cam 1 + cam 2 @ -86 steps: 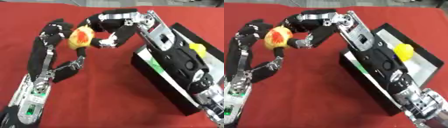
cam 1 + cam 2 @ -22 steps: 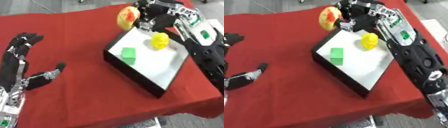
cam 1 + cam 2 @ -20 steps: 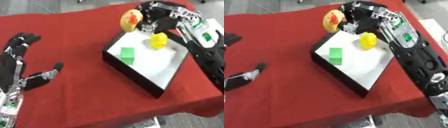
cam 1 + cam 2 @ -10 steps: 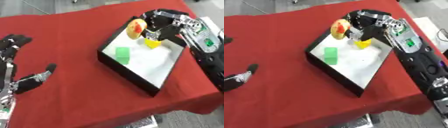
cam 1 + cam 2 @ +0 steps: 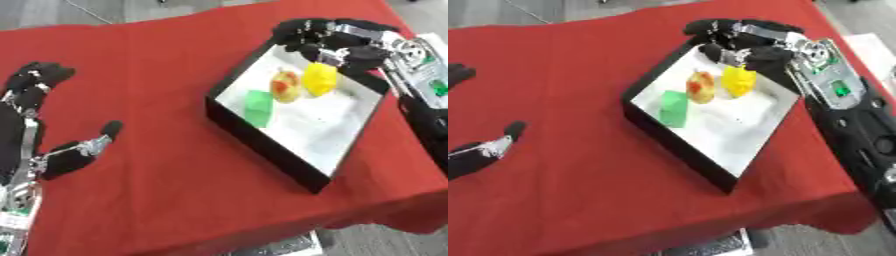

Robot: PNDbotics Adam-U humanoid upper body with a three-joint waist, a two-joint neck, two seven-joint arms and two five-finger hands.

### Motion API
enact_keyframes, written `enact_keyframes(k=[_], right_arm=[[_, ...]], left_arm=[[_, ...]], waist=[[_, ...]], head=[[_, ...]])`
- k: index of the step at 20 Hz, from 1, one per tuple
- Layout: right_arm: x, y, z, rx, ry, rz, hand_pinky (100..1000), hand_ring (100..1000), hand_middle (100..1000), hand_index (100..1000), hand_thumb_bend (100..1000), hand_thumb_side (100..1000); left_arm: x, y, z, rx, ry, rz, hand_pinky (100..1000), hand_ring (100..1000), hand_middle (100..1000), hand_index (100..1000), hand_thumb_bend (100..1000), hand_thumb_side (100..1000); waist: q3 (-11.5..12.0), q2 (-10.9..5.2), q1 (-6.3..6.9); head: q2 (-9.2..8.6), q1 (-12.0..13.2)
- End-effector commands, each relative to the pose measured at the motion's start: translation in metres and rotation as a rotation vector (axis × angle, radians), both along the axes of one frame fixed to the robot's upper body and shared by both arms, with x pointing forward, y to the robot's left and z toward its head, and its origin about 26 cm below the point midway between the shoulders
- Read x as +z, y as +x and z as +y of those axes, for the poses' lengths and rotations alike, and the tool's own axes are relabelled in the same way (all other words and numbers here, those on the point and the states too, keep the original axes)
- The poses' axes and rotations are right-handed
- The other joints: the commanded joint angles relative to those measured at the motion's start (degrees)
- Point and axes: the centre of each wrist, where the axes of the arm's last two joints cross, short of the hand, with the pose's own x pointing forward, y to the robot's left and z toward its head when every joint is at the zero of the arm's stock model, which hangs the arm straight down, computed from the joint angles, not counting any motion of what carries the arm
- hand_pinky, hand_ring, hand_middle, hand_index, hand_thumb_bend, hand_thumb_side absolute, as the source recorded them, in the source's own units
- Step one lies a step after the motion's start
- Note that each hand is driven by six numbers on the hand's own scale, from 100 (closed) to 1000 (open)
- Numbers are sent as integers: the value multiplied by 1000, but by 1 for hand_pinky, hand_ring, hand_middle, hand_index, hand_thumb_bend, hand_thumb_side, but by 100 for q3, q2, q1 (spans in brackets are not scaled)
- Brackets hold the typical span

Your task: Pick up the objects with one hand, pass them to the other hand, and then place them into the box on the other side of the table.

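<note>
- Box (image 5: 262,150): black-walled, shallow, white-floored tray, set askew on the red cloth (image 5: 166,75) at the robot's right side.
- Fruit (image 5: 285,86): rounded, yellow with a red blush, smooth-looking; lay on the box floor between the green block (image 5: 257,107) and the yellow piece (image 5: 319,79), just beside the latter, free of any hand.
- Green block: small, flat-faced, matte; stood near the box's near-left wall.
- Yellow piece: lumpy, glossy, pepper-like; sat toward the far corner.
- Right hand (image 5: 337,42): black, over the box's far corner above the yellow piece, fingers relaxed and spread, gripping nothing.
- Left hand (image 5: 44,145): idle at the left edge on the cloth, fingers extended, thumb out, empty.
- Step, as judged: release made; withdrawal due. Hand was best lifted straight up and clear of the wall, so the fingers did not knock the fruit or the yellow piece.
- Cloth: red, soft, slightly creased, draped over the table edge.
</note>
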Motion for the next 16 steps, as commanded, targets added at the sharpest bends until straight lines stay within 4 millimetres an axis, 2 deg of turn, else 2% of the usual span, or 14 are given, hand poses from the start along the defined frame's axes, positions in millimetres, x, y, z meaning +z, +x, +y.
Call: enact_keyframes(k=[1, 5, 10, 13, 14, 16], right_arm=[[16, -4, -19, 8, -1, -4, 1000, 1000, 1000, 1000, 100, 767], [16, -5, -27, -5, 16, 20, 1000, 1000, 1000, 1000, 100, 755], [20, -9, -30, -48, 108, 42, 1000, 1000, 1000, 1000, 100, 697], [24, -17, -30, -57, 185, 11, 1000, 1000, 1000, 1000, 100, 639], [24, -21, -29, -55, 209, -10, 1000, 1000, 1000, 1000, 100, 622], [21, -29, -27, -48, 264, -52, 1000, 1000, 1000, 1000, 100, 598]], left_arm=[[11, 0, 8, 12, -1, -33, 891, 785, 664, 803, 544, 490], [11, -1, 9, 15, -1, -31, 891, 785, 664, 804, 541, 491], [14, -1, 15, 31, -18, -39, 888, 782, 659, 801, 513, 502], [20, -3, 27, 63, -59, -53, 880, 774, 649, 795, 499, 542], [23, -4, 33, 78, -76, -57, 880, 773, 649, 795, 444, 595], [29, -6, 49, 119, -107, -70, 893, 779, 658, 806, 402, 647]], waist=[[8, -167, 45], [25, -160, 39], [38, -157, 38], [55, -149, 44], [63, -146, 46], [80, -141, 52]], head=[[7, 99], [8, 156], [6, 225], [-11, 316], [-20, 357], [-32, 456]])
